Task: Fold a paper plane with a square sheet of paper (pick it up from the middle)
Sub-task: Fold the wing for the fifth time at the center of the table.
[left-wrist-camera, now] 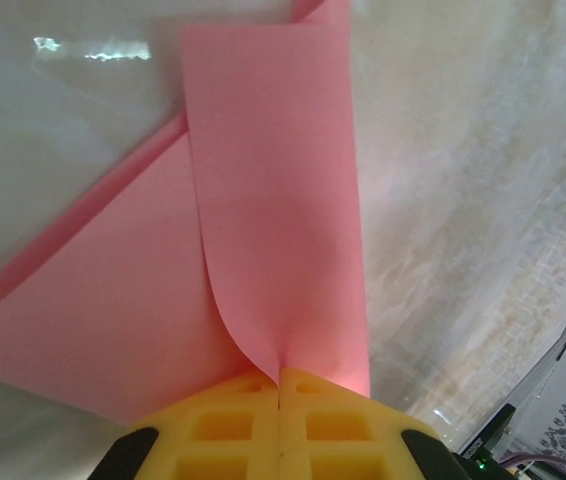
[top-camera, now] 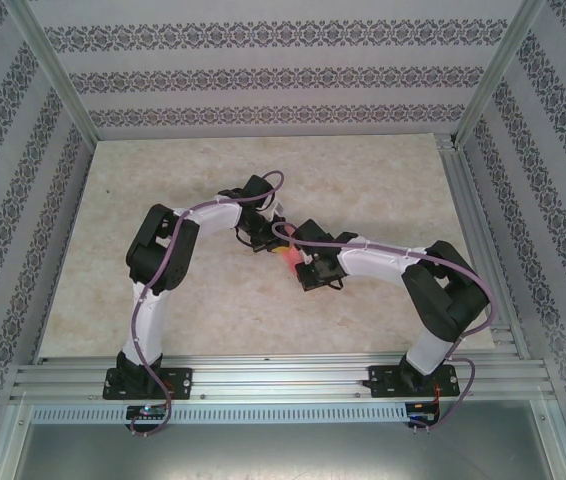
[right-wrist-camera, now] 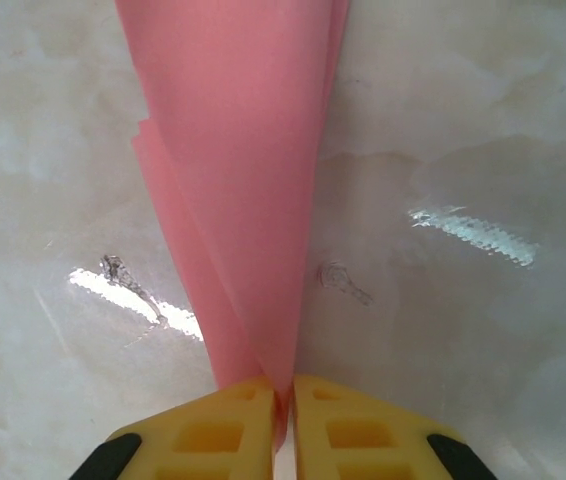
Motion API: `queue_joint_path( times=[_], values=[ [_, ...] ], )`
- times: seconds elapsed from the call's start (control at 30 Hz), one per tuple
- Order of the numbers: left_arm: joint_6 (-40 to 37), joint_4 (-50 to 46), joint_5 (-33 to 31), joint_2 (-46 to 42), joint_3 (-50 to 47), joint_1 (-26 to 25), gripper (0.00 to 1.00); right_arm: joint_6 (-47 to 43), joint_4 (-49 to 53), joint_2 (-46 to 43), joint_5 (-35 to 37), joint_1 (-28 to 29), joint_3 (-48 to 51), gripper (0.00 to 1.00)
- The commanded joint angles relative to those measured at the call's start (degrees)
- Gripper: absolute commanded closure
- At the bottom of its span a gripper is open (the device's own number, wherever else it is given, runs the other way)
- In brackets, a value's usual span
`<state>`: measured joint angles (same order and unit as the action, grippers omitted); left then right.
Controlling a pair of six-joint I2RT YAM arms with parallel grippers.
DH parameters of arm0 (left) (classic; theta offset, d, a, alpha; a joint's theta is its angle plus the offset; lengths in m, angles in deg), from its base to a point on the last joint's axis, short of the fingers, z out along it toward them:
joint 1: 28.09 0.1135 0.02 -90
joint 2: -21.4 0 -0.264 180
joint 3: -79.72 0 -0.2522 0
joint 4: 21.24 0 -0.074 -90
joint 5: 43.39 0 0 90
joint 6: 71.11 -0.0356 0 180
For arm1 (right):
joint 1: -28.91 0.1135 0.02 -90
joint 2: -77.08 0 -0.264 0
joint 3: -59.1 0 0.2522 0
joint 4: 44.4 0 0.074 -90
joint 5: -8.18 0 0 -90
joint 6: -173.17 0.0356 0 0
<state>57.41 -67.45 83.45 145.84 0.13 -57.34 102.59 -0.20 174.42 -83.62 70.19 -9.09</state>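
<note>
The left fingers (left-wrist-camera: 225, 428) are pressed together on the pink paper sheet (left-wrist-camera: 273, 200), which curls up out of their seam as a long flap. A wider triangular layer spreads away to the left of it. The right fingers (right-wrist-camera: 213, 432) are still slightly open around the same pink paper sheet (right-wrist-camera: 238, 150), not yet pinching a narrow bundle of several layers, with a thin slit left between the yellow tips.

From above, the left fingers (top-camera: 262, 239) and right fingers (top-camera: 301, 262) meet near the middle of the worktop (top-camera: 383, 180), and the pink paper sheet (top-camera: 288, 258) is a small patch between them. The far half of the worktop lies open to the patterned back wall (top-camera: 263, 80). Broad strips run free on both sides up to the aluminium frame posts (top-camera: 58, 75). The near edge is bounded by the aluminium rail (top-camera: 283, 378) that carries the arm bases.

Most of the sheet is covered by the wrists in the top view, so its outline cannot be read there. In the left wrist view the flap's far corner and the wide layer's left end are cut off by the picture edge. In the right wrist view the bundle runs off the top. Whether the paper touches the worktop (right-wrist-camera: 463, 120) cannot be told.
</note>
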Motion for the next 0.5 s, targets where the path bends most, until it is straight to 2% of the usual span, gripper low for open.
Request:
queue_joint_path(
  times=[0.0, 0.17, 0.27, 0.47],
  values=[
    [-2.96, -3.03, -1.31, 1.45, 2.53, 0.74, 0.96, 0.4, -0.27, -3.25, -1.43, 0.24, 0.09, 0.78],
    [-4.07, -4.2, -2.03, 1.23, 3.16, 0.77, 0.96, 4.11, -7.59, -9.61, -12.19, -3.29, 5.11, 0.7],
    [-4.91, -4.93, -2.09, 1.16, 3.6, 0.8, 0.96, 7.83, -14.74, -12.15, -20.94, -6.45, 9.43, 0.7],
    [-5.49, -5.1, -1.69, 1.48, 4.18, 1.05, 0.97, 17.07, -28.41, -10.61, -31.12, -12.14, 15.24, 0.84]
  ],
)
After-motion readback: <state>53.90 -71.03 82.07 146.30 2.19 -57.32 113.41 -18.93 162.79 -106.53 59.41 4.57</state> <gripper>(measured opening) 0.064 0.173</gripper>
